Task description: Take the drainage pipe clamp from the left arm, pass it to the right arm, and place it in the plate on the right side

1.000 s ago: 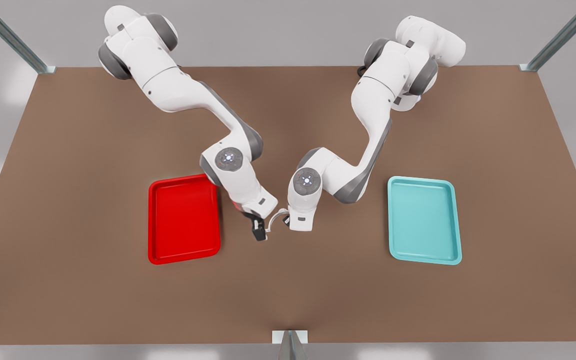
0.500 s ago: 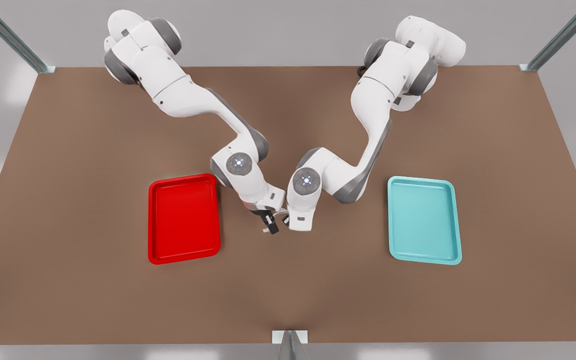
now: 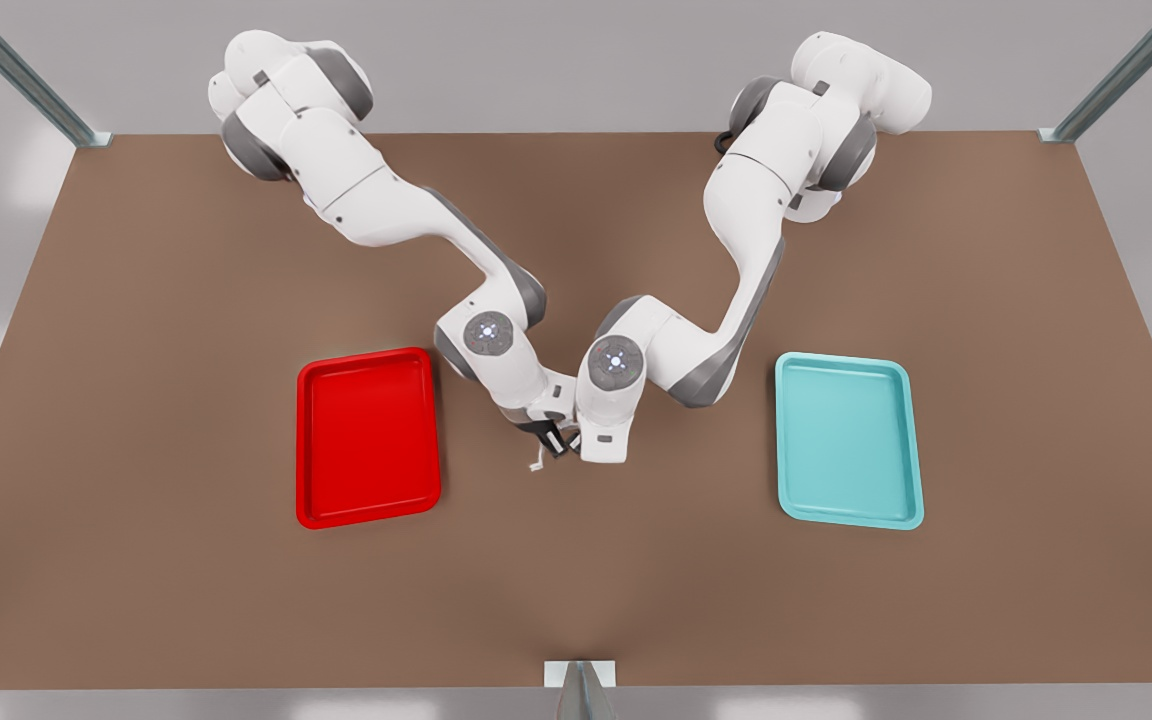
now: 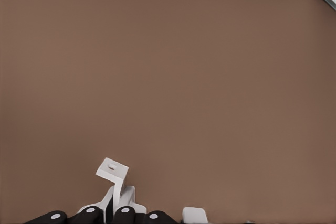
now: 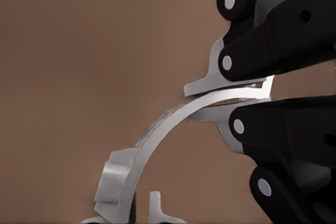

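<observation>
Mid-table, drainage pipe clamp (image 5: 157, 129) is pinched at one end by left gripper (image 5: 231, 95); right gripper (image 3: 548, 442) fingers sit narrow around the other end, seemingly pressed. If released early, clamp could be dropped short of plate (image 3: 368, 440)

red plate (image 3: 368, 440) unblocked just beside the joined grippers, teal tray (image 3: 848, 440) well apart

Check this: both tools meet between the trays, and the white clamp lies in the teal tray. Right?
No. The drainage pipe clamp lies in no tray: the left tool grips it, beside the right tool, above the table, as the right wrist view shows.
</observation>
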`<control>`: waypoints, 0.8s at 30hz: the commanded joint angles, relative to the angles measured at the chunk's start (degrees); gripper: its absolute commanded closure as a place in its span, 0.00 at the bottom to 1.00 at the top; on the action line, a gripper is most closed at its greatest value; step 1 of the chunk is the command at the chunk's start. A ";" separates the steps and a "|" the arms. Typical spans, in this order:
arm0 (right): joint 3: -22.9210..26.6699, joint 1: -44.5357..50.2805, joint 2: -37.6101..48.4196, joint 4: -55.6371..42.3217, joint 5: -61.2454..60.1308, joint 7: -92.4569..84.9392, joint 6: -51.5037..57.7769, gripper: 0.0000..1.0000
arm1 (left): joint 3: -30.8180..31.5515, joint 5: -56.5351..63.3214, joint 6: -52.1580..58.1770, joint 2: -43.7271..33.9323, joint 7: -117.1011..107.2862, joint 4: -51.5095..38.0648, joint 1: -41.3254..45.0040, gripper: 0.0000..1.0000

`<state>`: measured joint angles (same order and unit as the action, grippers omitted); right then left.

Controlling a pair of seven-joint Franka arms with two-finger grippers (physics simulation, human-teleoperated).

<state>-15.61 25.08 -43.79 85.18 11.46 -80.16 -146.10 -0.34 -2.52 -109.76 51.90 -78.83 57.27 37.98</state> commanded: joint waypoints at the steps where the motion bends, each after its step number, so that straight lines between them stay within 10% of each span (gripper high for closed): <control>1: -0.03 0.58 0.02 -0.19 2.16 -4.30 -0.85 0.79 | 0.25 -0.12 -0.19 -0.14 0.08 -0.14 0.52 0.15; 2: 0.06 0.58 0.02 -0.28 2.16 -4.30 -0.77 0.79 | 0.25 -0.12 -0.19 -0.14 -0.10 -0.14 0.52 0.00; 14: 0.76 -0.65 -0.42 -0.19 2.16 -4.30 -0.94 0.79 | 0.08 -0.29 0.78 -0.92 0.08 -0.06 -1.50 0.00; 21: 1.37 -6.80 -1.21 0.51 2.34 -4.47 -1.73 0.79 | -0.10 -0.12 17.21 -10.24 2.88 -1.64 -10.03 0.00; 24: 1.29 -11.99 -0.68 0.77 2.34 -4.30 -0.94 0.79 | -0.10 3.48 32.41 -15.60 37.41 -2.17 -18.99 0.00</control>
<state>-14.31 14.02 -44.39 86.28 13.71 -83.39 -147.27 -0.41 -1.42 -93.26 37.59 -73.43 55.15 20.40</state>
